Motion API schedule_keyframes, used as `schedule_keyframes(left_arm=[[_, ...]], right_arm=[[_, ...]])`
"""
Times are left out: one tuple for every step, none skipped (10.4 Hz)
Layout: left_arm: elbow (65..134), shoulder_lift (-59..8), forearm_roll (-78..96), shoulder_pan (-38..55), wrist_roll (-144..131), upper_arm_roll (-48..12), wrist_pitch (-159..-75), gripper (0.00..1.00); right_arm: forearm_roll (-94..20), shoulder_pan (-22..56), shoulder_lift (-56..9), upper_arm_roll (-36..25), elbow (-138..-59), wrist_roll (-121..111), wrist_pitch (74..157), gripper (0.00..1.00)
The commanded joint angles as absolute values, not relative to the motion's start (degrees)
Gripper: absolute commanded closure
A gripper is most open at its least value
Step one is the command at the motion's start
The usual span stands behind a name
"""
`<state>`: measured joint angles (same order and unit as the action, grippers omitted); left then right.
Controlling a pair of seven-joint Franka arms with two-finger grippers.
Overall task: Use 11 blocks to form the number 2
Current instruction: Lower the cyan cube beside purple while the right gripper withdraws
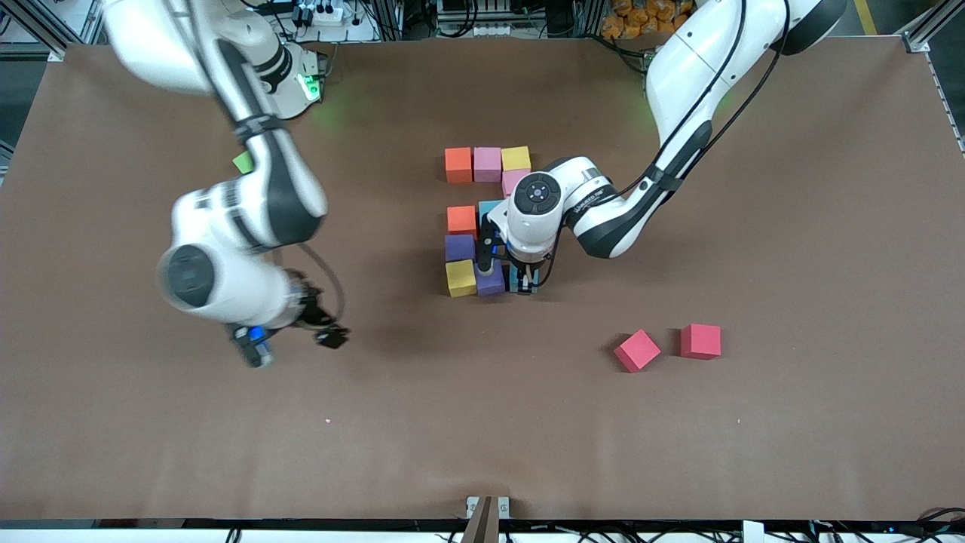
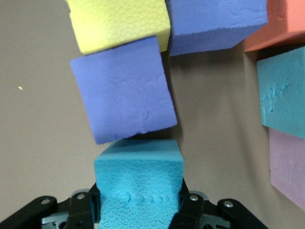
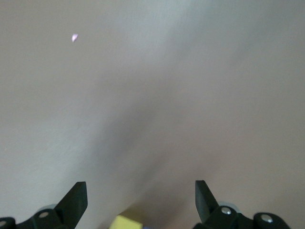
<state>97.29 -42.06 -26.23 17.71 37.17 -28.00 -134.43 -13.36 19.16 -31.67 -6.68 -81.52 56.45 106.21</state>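
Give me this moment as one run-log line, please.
left gripper: shut on light blue cube, beside purple cube | right gripper: open, over bare table

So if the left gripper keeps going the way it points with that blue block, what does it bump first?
Probably the purple foam cube. The left gripper is shut on a light blue foam cube, whose leading edge looks almost against the purple one; whether they already touch is unclear.

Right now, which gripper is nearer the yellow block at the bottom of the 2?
Left. The left gripper, shut on a light blue block, is two blocks from the yellow block. The right gripper, open, hangs over bare table toward the right arm's end.
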Motion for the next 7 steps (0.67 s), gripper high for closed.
schedule_keyframes(left_arm=[[95.7, -42.7, -27.4, 18.6, 36.4, -27.2, -133.9, 0.86], [95.7, -42.8, -27.3, 18.7, 36.4, -27.2, -133.9, 0.85], [95.7, -42.8, -27.3, 18.9, 36.3, -26.9, -133.9, 0.85], [95.7, -42.9, -27.3, 18.9, 36.3, -26.9, -133.9, 0.83], [95.7, -42.9, -27.4, 18.9, 36.4, -26.8, -133.9, 0.79], [95.7, -42.8, -27.4, 18.9, 36.4, -26.6, -133.9, 0.62], [95.6, -42.8, -27.4, 19.1, 36.4, -26.6, -133.9, 0.6]], right_arm=[[-13.1, 15.8, -28.8, -5.6, -82.9, 42.6, 101.4, 0.0], [-13.1, 13.1, -26.7, -5.6, -83.0, 34.0, 99.2, 0.0], [-13.1, 10.6, -24.8, -5.4, -83.6, 25.4, 97.7, 0.0], [-13.1, 8.7, -22.0, -5.4, -86.7, 16.7, 97.4, 0.0], [-12.7, 7.8, -18.7, -5.4, -90.6, 10.2, 98.0, 0.0], [-11.2, 7.8, -16.1, -5.5, -92.4, 7.3, 98.0, 0.0], [-6.6, 8.0, -13.6, -4.9, -94.0, 6.8, 97.9, 0.0]])
